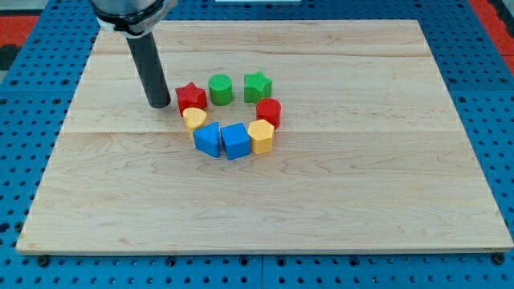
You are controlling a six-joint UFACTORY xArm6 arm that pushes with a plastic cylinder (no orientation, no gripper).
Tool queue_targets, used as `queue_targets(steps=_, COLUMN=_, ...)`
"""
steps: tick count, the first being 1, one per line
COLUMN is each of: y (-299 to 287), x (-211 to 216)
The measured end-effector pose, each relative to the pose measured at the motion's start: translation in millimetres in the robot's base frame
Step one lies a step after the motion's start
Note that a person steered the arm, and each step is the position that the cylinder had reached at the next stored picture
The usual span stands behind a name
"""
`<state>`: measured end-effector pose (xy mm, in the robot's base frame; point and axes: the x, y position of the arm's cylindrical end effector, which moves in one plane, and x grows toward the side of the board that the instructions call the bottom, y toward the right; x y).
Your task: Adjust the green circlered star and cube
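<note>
My tip [160, 105] rests on the wooden board just left of the red star [191, 97], a small gap apart. The green circle [220, 88] stands right of the red star, near the view's top of the cluster. A blue cube [236, 140] sits at the cluster's bottom, touching a second blue block [207, 140] on its left. The blocks form a rough ring.
A green star [258, 85], a red block [269, 111], a yellow block [261, 136] and a yellow heart-like block [193, 120] complete the ring. The wooden board [361, 177] lies on a blue pegboard. The arm's dark rod [150, 68] rises to the view's top left.
</note>
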<state>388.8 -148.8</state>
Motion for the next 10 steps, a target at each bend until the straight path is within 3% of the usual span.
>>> queue_targets(steps=5, y=34, x=4)
queue_targets(steps=7, y=36, x=-46)
queue_targets(steps=10, y=79, x=-49)
